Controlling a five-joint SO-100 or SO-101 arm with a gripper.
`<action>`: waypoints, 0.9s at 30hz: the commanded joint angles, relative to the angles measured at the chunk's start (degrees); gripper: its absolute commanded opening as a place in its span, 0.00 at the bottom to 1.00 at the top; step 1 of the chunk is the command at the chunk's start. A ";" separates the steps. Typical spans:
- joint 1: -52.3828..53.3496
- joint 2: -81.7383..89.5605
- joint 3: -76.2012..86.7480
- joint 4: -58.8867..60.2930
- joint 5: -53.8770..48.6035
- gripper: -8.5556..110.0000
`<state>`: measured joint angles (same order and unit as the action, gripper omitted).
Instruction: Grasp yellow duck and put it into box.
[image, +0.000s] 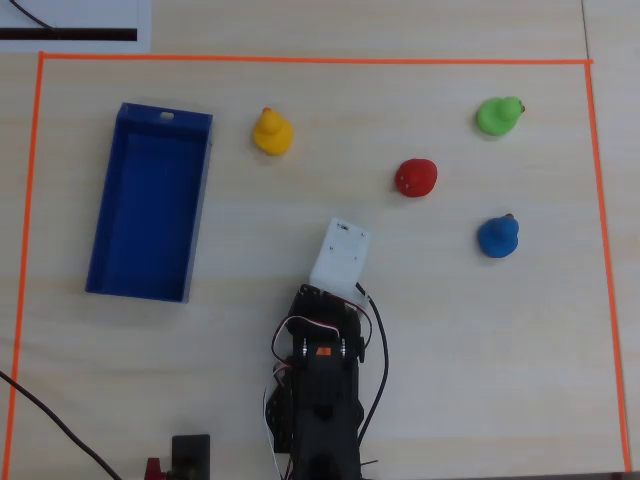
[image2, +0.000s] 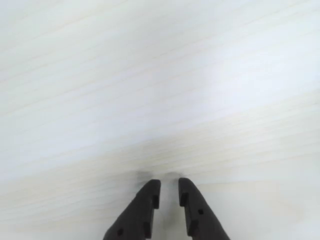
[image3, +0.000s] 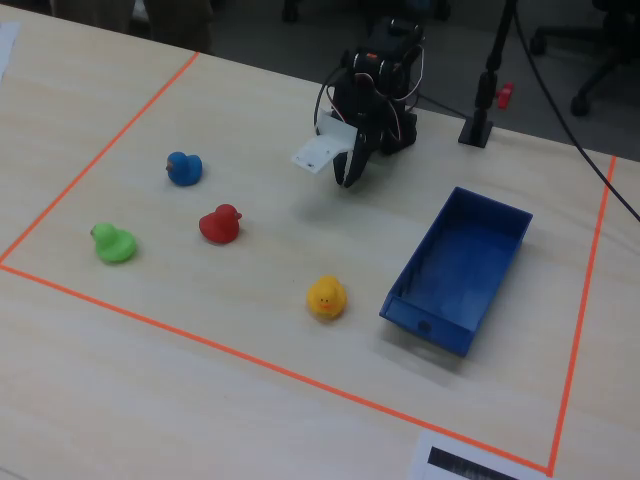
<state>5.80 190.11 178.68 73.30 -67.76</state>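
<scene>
The yellow duck (image: 272, 132) stands on the pale wooden table just right of the box's top end in the overhead view; in the fixed view it (image3: 326, 297) sits left of the box's near end. The box (image: 150, 210) is a long dark-blue tray, empty, also in the fixed view (image3: 460, 265). My gripper (image3: 347, 180) hangs tip-down over bare table near the arm base, well away from duck and box. In the wrist view its dark fingers (image2: 169, 184) stand almost together with nothing between them. In the overhead view the white wrist plate (image: 340, 255) hides the fingertips.
A red duck (image: 416, 177), a green duck (image: 498, 116) and a blue duck (image: 498, 236) stand right of the arm in the overhead view. Orange tape (image: 300, 60) frames the work area. A black stand (image3: 485, 90) rises behind the box.
</scene>
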 joint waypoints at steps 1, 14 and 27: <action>-0.18 -0.44 -0.44 1.32 0.18 0.07; 2.37 -28.65 -22.94 -9.67 0.35 0.24; -6.06 -70.84 -65.83 -10.11 10.11 0.47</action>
<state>1.23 128.76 123.05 65.30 -59.15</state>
